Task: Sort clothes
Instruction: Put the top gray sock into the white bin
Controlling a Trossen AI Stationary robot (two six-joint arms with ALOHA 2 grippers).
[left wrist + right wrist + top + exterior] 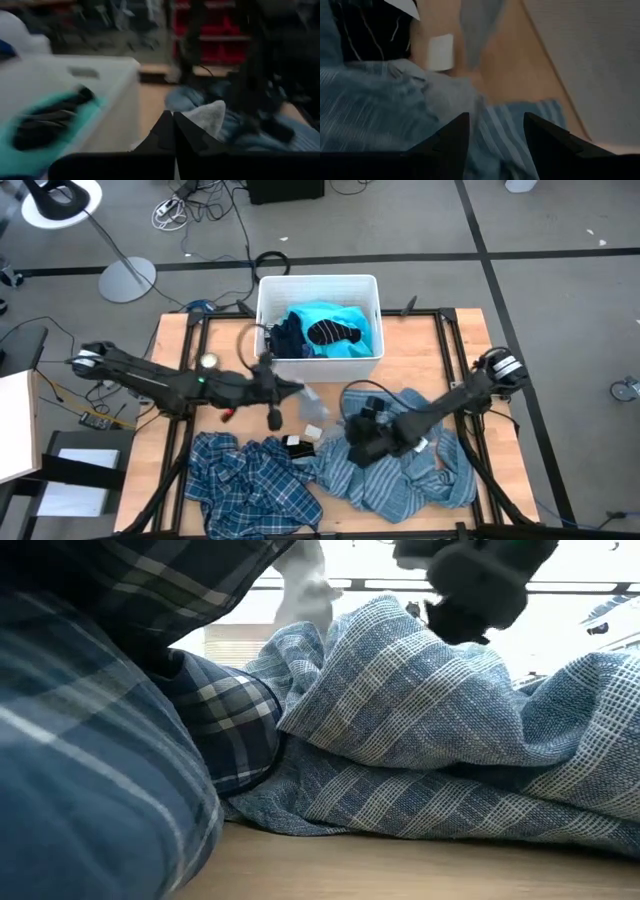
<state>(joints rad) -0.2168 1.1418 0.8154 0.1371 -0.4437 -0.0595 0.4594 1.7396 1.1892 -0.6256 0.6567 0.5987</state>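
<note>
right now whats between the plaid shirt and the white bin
In the high view, between the plaid shirt and the white bin is the shut left gripper with a thin grey cloth hanging from it, and a white tag and a black item lie by the shirt.

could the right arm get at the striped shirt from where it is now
Probably yes. The right gripper hangs right over the grey-blue striped shirt with its jaws open, and nothing lies between them. The left gripper is shut, off near the white bin, out of the way.
</note>
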